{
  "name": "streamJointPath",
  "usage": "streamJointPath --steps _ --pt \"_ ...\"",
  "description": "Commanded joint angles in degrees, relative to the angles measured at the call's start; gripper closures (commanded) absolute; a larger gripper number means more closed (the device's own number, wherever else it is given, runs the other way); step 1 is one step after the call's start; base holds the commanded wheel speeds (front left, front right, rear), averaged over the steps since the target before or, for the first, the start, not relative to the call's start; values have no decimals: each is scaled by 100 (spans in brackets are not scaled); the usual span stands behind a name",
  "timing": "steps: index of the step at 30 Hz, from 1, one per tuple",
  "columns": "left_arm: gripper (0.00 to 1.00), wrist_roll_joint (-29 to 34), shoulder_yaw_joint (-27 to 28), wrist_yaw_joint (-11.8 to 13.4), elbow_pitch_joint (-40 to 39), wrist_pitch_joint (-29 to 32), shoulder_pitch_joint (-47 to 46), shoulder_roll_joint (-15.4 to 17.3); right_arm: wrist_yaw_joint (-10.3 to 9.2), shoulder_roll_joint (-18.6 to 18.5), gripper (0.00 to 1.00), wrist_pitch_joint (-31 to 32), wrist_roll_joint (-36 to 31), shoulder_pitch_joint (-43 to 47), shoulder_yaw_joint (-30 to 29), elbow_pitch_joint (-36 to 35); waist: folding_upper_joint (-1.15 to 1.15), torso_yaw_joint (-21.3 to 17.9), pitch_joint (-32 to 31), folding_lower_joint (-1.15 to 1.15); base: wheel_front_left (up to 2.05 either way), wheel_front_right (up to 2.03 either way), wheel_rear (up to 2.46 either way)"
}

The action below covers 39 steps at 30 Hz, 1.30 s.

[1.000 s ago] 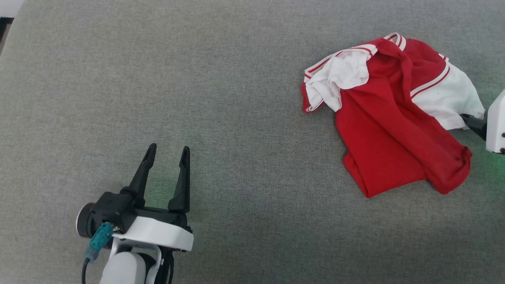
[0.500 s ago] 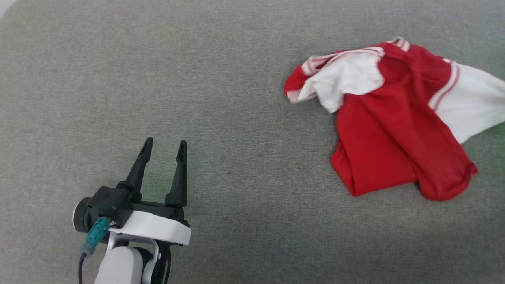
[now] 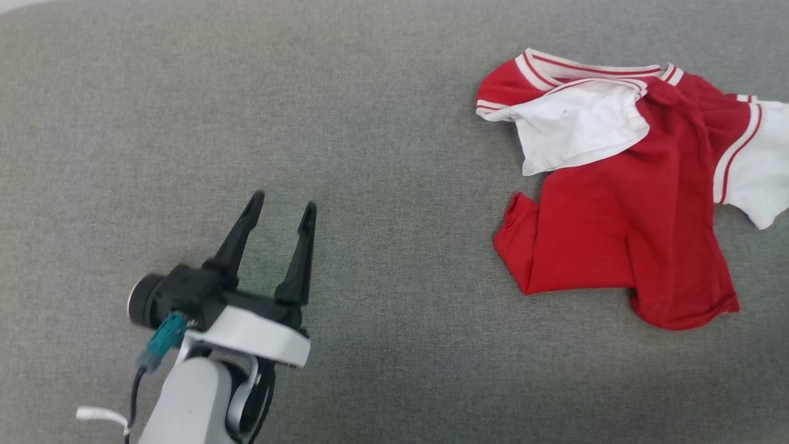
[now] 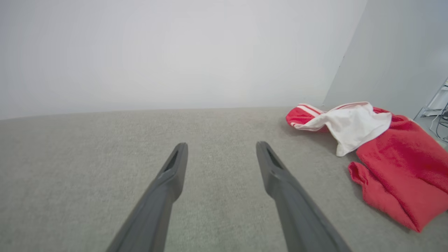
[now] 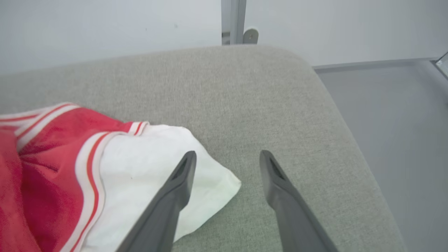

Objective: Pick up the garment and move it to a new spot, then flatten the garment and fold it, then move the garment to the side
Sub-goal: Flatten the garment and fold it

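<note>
The garment [image 3: 622,209], a red shirt with white sleeve ends and striped trim, lies crumpled on the grey cushion at the right. My left gripper [image 3: 282,206] stands open and empty at the lower left, far from it. In the left wrist view the garment [image 4: 392,154] lies off to the right of the open left gripper [image 4: 221,147]. In the right wrist view my right gripper [image 5: 227,155] is open above the cushion, its left finger over the white sleeve end of the garment [image 5: 140,182], holding nothing.
The grey fabric cushion [image 3: 370,123] spreads under everything. In the right wrist view its rounded corner [image 5: 308,66] drops to a grey floor [image 5: 402,122] on the right, with a wall and a metal post [image 5: 238,21] behind.
The garment has been dragged and let go; it now lies more spread, collar trim showing. The right gripper has left the head view. The head camera has shifted.
</note>
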Motion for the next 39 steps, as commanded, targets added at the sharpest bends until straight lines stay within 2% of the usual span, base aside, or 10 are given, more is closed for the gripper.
streamJointPath --steps 1,5,8,11,16,19,25,31,38,39 --pt "0 -188 -209 -10 13 -33 -244 135 -4 100 0 -364 57 181 -91 21 0 -43 -104 0 0 0 0" --pt "0 -546 -682 -10 73 -32 -588 440 -3 236 0 -933 170 418 -224 -122 0 -156 -237 0 0 0 0" --pt "0 -1107 -1255 -10 275 161 -1027 794 -3 424 0 -1324 266 711 -255 -421 0 -368 -332 0 0 0 0" --pt "0 -1918 -1758 -10 429 845 -1503 1071 -3 679 0 -1556 340 934 -216 -889 0 -687 -374 0 0 0 0" --pt "0 -3441 -2442 -2 785 2548 -2305 1345 -4 965 0 -1734 375 1302 -227 -1646 0 -1198 -355 0 0 0 0" --pt "0 -3959 -2652 -3 1170 3387 -2820 1430 -3 1106 0 -1753 336 1494 -282 -2019 0 -1498 -285 0 0 0 0" --pt "0 -4737 -2645 -2 2237 4511 -3595 1231 -3 1363 0 -1659 167 1753 -428 -2443 0 -2030 -75 0 0 0 0" --pt "0 -4701 -2683 -2 3251 4576 -4226 1045 -3 1547 0 -1558 -57 1860 -566 -2626 0 -2324 154 0 0 0 0" --pt "0 -4720 -2916 -2 3704 4264 -4517 954 -3 1729 0 -1483 -360 1911 -654 -2767 0 -2397 261 0 0 0 0" --pt "5 -4741 -2952 -2 3698 4194 -4550 935 -3 1731 0 -1485 -410 1905 -662 -2812 0 -2386 273 0 0 0 0"
